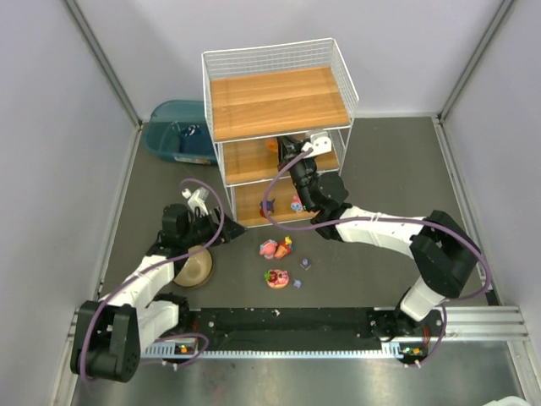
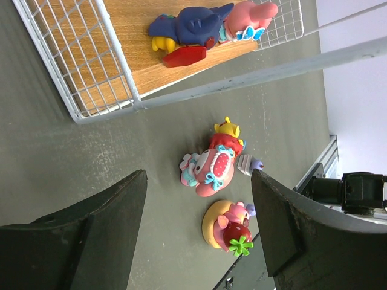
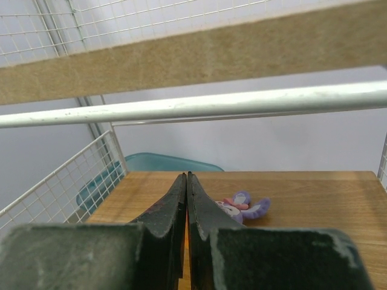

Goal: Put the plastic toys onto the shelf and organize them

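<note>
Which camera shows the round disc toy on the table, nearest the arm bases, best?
Left wrist view: the disc toy sits large and close, showing its yellow base, pink figure and red, green-leafed top. The top external view shows it only as a small pinkish blob. The right wrist view looks into the shelf and misses it.

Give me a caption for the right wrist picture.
Shut right hand inside the shelf, pointing at a purple bunny toy lying on its wooden board.
</note>
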You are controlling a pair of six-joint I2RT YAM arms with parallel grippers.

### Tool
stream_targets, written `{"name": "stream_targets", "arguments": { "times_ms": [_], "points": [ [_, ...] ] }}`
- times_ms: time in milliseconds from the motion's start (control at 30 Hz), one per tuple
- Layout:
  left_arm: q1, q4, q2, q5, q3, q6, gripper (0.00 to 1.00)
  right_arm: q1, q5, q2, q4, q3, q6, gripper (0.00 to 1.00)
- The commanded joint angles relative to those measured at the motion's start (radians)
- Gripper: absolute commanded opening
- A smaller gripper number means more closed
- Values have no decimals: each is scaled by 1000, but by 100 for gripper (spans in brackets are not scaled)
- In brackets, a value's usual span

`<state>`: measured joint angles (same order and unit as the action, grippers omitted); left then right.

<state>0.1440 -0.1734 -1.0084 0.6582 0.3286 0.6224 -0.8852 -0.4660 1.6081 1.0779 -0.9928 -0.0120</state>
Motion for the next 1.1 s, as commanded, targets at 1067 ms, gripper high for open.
{"name": "stream_targets", "arguments": {
  "times_ms": [1067],
  "points": [
    [-1, -66, -27, 26, 26, -10, 75, 11, 6, 50, 7, -38, -40, 0]
  ]
}}
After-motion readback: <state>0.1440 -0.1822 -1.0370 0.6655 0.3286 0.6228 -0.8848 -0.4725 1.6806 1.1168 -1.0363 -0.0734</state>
